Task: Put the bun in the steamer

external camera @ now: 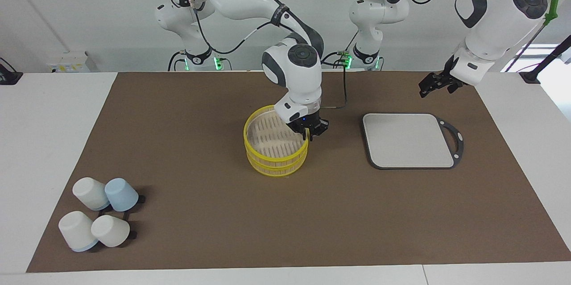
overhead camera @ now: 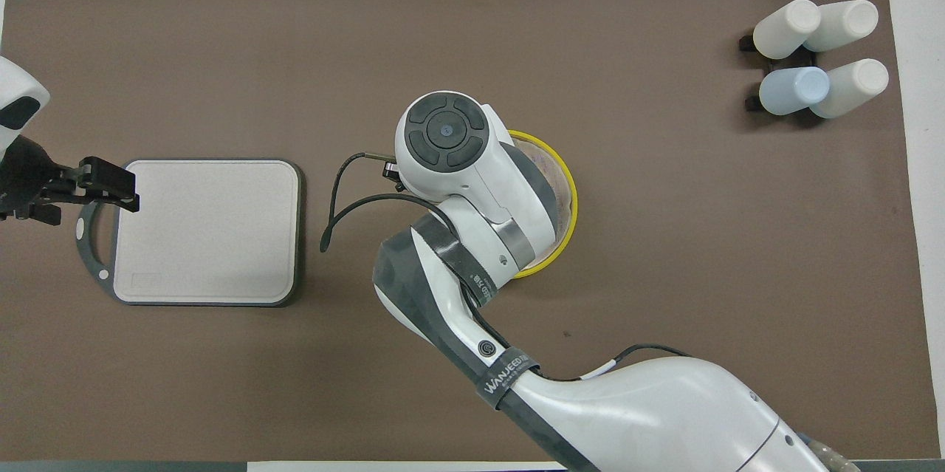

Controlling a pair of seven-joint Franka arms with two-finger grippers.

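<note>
The steamer [external camera: 273, 163] is a yellow-rimmed tan basket of two stacked tiers in the middle of the brown mat; its slatted floor is bare. In the overhead view only part of its rim [overhead camera: 569, 195] shows under the right arm. My right gripper [external camera: 308, 134] is at the steamer's rim on the side toward the left arm, its fingers opening at the upper tier's yellow rim. No bun shows in either view. My left gripper [external camera: 433, 84] hangs in the air over the mat by the grey board's handle end, also seen in the overhead view [overhead camera: 111, 184]; that arm waits.
A flat grey board [external camera: 408, 140] with a dark rim and handle lies beside the steamer toward the left arm's end, also in the overhead view [overhead camera: 207, 232]. Several white and blue cups [external camera: 100, 213] lie tipped at the right arm's end, farther from the robots [overhead camera: 816, 58].
</note>
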